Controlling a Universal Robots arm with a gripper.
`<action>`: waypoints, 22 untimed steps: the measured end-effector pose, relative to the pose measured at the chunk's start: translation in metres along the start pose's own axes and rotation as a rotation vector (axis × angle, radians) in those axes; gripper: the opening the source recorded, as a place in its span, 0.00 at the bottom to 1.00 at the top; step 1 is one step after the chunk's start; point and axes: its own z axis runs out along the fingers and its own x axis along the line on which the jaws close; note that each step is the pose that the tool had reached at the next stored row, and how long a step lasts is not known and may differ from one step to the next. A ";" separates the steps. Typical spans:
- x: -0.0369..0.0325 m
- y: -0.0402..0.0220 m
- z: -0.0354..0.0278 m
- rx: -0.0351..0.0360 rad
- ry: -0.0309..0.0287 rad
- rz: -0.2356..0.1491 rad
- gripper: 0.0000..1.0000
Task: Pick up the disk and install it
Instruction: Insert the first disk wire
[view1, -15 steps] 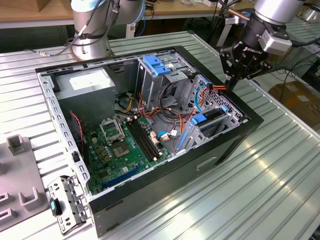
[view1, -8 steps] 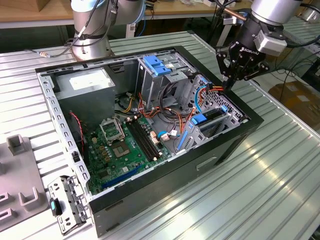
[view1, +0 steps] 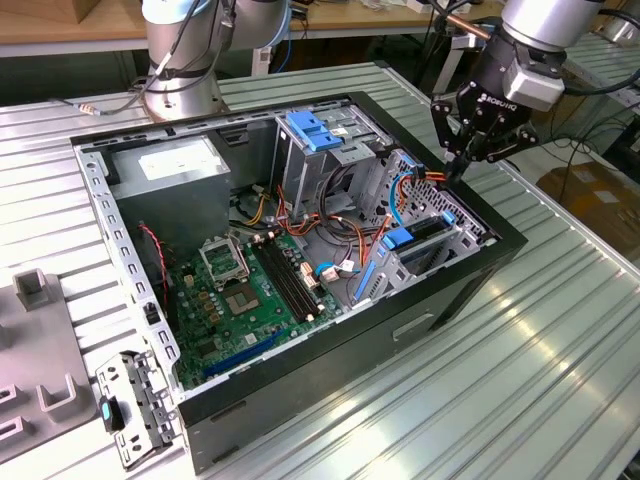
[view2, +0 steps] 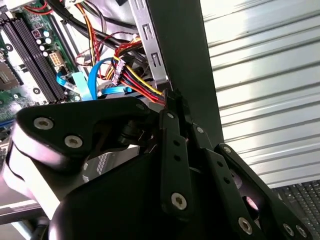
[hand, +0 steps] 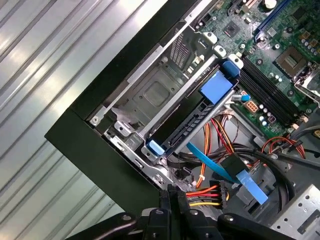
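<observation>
One gripper (view1: 457, 172) hangs over the case's (view1: 300, 400) right-hand edge in the exterior view. First wrist view: jaws together, tips just beside the red-and-yellow cables (hand: 202, 194), and the disk (hand: 192, 122) sits edge-on in the drive cage (hand: 155, 95), blue rail showing. Second wrist view: jaws pressed together, tips at those cables by the case wall.

One open black desktop computer case (view1: 400, 330). One green motherboard (view1: 240, 300) inside it, centre-left of the exterior view. One grey metal power-supply box (view1: 175, 170), upper left. One black-fingered robot gripper (view1: 462, 160), upper right. One loose grey metal bracket (view1: 135, 405), lower left. One robot arm base (view1: 185, 60), top of frame. One ribbed metal table (view1: 540, 380).
</observation>
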 end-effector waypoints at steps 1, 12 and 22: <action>-0.0006 0.0007 0.0000 0.0000 0.0000 0.002 0.17; -0.0015 0.0017 0.0001 -0.0001 -0.0002 0.150 0.17; -0.0067 0.0075 0.0004 0.0001 -0.0001 0.197 0.17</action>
